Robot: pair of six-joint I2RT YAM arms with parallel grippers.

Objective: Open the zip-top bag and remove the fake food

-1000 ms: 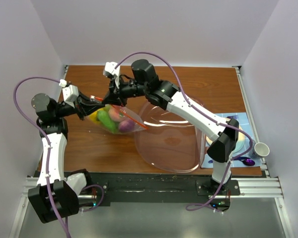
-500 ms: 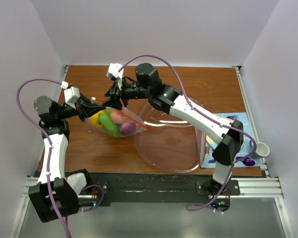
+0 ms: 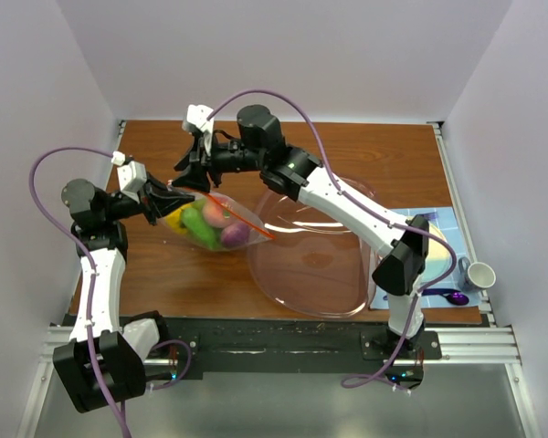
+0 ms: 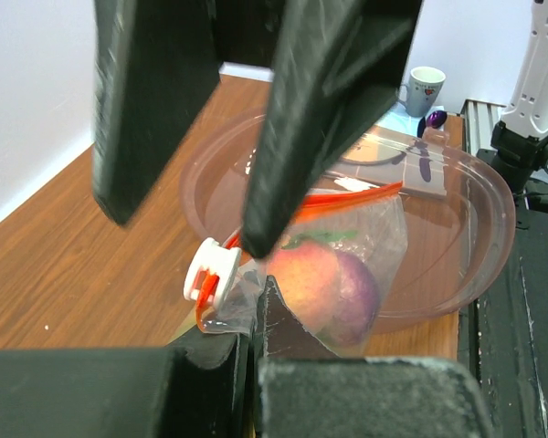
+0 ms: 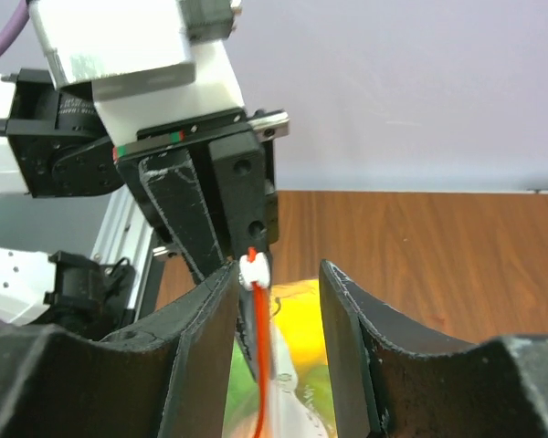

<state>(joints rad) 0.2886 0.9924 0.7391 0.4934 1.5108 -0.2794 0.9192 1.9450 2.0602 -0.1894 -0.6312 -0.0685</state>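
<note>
Since the earlier frame the right arm has swung its wrist leftward and its jaws, then clamped at the bag's mouth, now stand apart; the left arm has barely shifted.

At the far left, the left arm rises from its base at the near edge, bends at the elbow close to the wall and reaches rightward, wrist about level. The left gripper (image 3: 169, 196) is clenched on the corner of the zip-top bag (image 3: 221, 224), pinching the clear film just beside the white slider (image 4: 210, 269). The right gripper (image 3: 184, 173) hangs just above and behind it, pointing left and down. Its fingers are released, with the slider and the end of the red-orange zip strip (image 3: 251, 222) between them. The wrist view does not settle whether one finger touches the slider.

The bag slopes from that held corner down to the table (image 3: 374, 151), left of centre, its far end against the rim of the clear pinkish bowl (image 3: 315, 274). The fake food (image 3: 201, 219) is inside it: yellow, green, pink-orange and purple pieces packed together.

Further right, the right arm's long white link crosses above the bowl from an elbow near the right edge. Beyond it lies a blue mat (image 3: 441, 222), and a small cup (image 3: 480, 274) bears a print too small to read
</note>
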